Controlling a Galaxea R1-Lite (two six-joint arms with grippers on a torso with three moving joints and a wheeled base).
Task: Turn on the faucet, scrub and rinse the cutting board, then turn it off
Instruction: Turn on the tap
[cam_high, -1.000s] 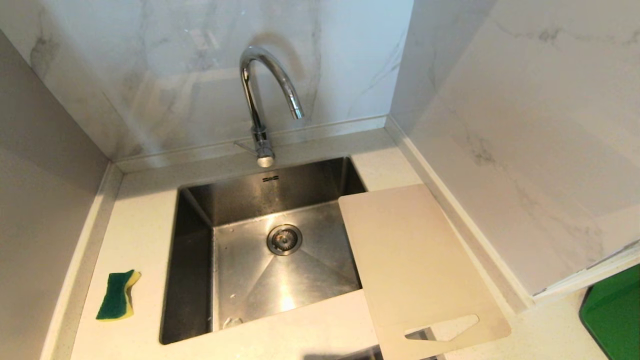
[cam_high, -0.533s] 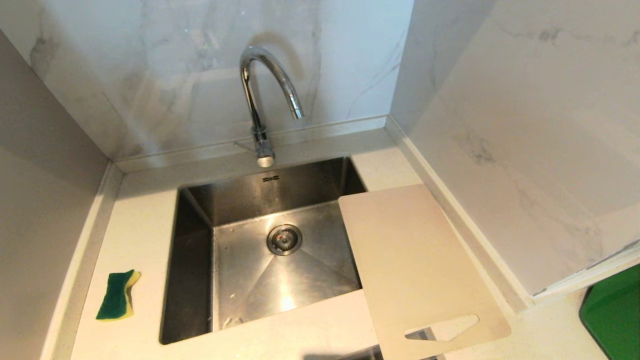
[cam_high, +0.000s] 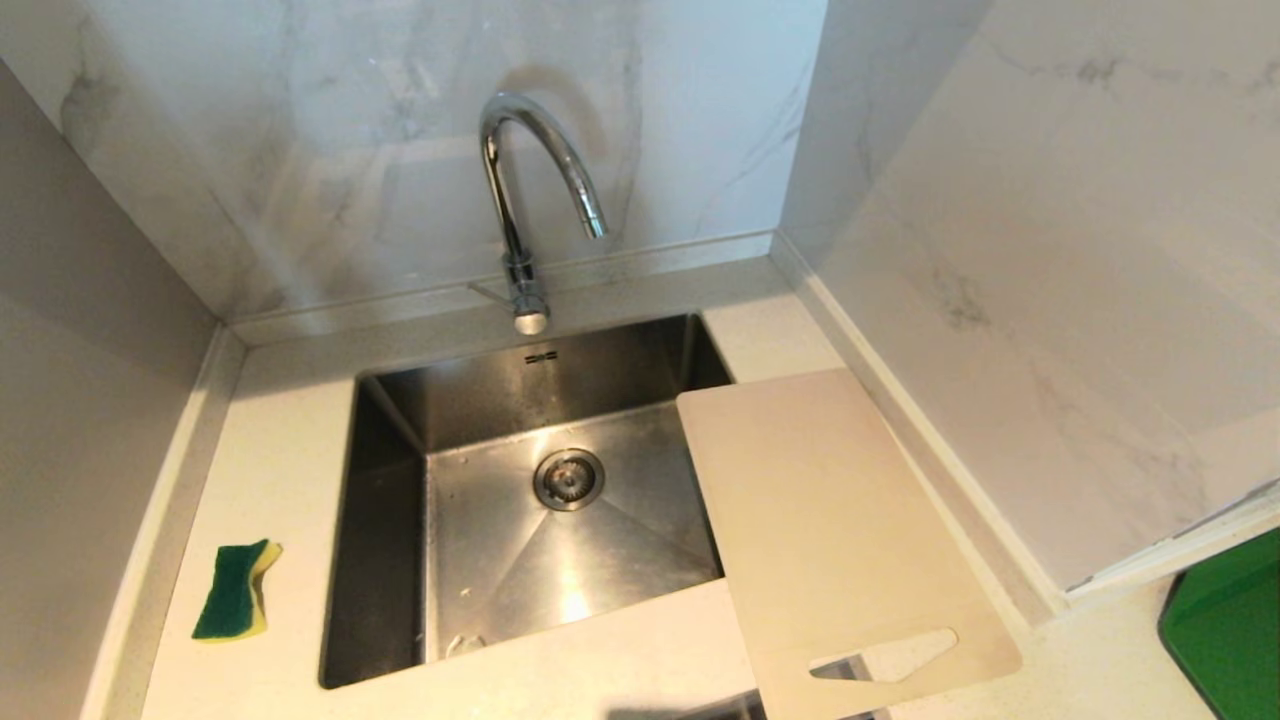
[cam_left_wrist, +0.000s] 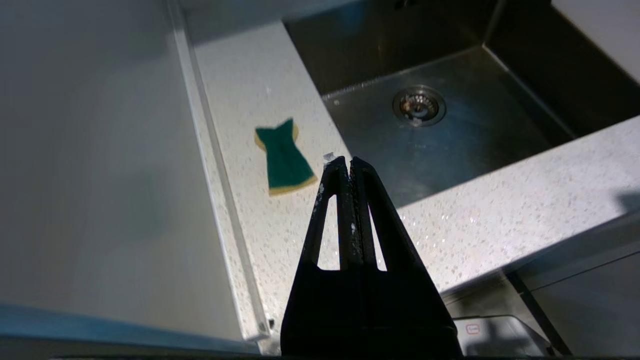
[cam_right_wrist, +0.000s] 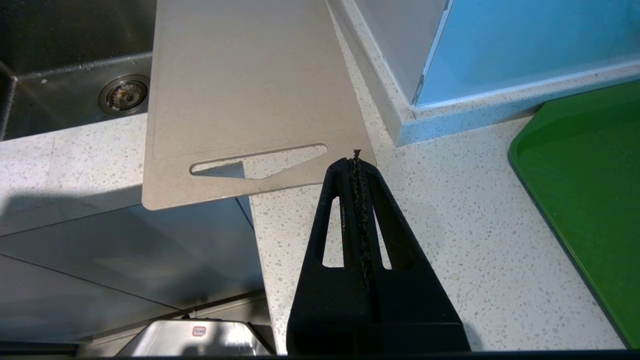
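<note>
The chrome gooseneck faucet (cam_high: 525, 200) stands behind the steel sink (cam_high: 390, 560), with no water running. The cream cutting board (cam_high: 830, 520) lies on the counter to the right of the sink, one long edge over the basin and its handle slot (cam_high: 885, 655) near the front edge. Neither arm shows in the head view. In the left wrist view my left gripper (cam_left_wrist: 349, 161) is shut and empty, hanging in front of the counter near the sponge (cam_left_wrist: 283, 157). My right gripper (cam_right_wrist: 356, 159) is shut and empty, just short of the cutting board's (cam_right_wrist: 240, 85) handle end.
A green-and-yellow sponge (cam_high: 237, 590) lies on the counter left of the sink. Marble walls close in the back and right. A green tray (cam_high: 1230, 630) sits at the far right. The sink's drain (cam_high: 568, 478) is uncovered.
</note>
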